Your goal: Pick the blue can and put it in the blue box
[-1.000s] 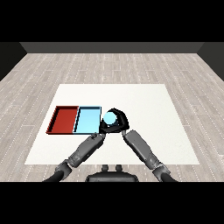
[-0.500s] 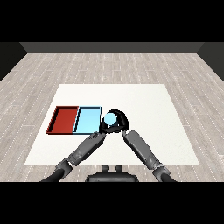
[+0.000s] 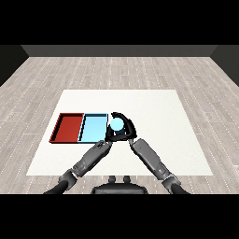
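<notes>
You are passing the blue can (image 3: 116,124) from the right robot hand (image 3: 122,132) to the left just beside the light blue tray (image 3: 92,128); next, let go with the right hand and take the can to the tray with the left.

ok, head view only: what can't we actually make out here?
- Blue can: only its top shows; the right hand curled round it hides the sides and base, so whether it is off the table cannot be told.
- Left hand: small and partly behind the right hand; its finger state is unclear.
- Light blue tray: the near end of its right edge is covered by the left hand.
- Both arms: upper arms cut off at the bottom edge.
</notes>
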### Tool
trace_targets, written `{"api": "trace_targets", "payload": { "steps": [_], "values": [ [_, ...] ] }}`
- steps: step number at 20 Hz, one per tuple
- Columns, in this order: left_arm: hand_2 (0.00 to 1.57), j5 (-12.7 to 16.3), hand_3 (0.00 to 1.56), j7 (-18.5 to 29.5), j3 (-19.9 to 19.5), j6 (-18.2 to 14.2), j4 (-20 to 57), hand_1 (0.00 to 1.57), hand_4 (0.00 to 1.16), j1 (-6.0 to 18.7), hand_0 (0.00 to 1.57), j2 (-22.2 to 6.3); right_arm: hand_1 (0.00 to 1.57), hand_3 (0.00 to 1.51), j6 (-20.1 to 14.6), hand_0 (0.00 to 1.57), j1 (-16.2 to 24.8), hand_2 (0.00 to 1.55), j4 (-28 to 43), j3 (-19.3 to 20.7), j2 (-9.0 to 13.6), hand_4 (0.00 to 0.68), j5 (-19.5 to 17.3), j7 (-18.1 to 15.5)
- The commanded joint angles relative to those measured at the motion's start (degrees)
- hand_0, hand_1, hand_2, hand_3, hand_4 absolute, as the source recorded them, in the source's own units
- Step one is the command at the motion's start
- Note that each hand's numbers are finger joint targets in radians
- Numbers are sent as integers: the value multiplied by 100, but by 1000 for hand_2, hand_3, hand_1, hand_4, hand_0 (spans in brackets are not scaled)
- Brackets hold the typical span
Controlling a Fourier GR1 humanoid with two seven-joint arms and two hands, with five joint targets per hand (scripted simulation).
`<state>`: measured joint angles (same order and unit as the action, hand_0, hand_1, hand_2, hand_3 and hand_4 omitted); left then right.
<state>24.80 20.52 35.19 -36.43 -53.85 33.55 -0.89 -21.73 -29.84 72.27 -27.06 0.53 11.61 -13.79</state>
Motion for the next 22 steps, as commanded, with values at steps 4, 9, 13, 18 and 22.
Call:
{"api": "trace_targets", "payload": {
  "steps": [4, 9, 13, 18, 22],
  "values": [
    [1569, -235, 1480, -118, -214, 11, -238, 1571, 1143, -97, 1571, 86, 0, 0, -73, 0, -134, 0, -19, -144, -49, 0, -226, 165],
    [1571, -90, 1493, -125, -29, -301, -179, 1571, 1149, 25, 1571, 88, 0, 0, 234, 0, 35, 0, 244, 688, 206, 0, -170, 128],
    [1571, -226, 1492, -318, -403, 199, -668, 1571, 1143, -526, 1571, -115, 0, 0, 436, 0, 547, 0, 756, 965, 45, 0, 394, 70],
    [1571, -243, 1487, 271, -796, 171, 141, 1571, 1144, -290, 1571, 18, 0, 0, 1023, 0, 950, 0, 1686, 1451, 538, 0, 830, 100],
    [1568, -397, 1468, 254, -977, 81, 48, 1571, 1139, -276, 1571, -149, 0, 0, 961, 0, 1077, 0, 2467, 1872, 700, 0, 1080, 343]
  ]
}}
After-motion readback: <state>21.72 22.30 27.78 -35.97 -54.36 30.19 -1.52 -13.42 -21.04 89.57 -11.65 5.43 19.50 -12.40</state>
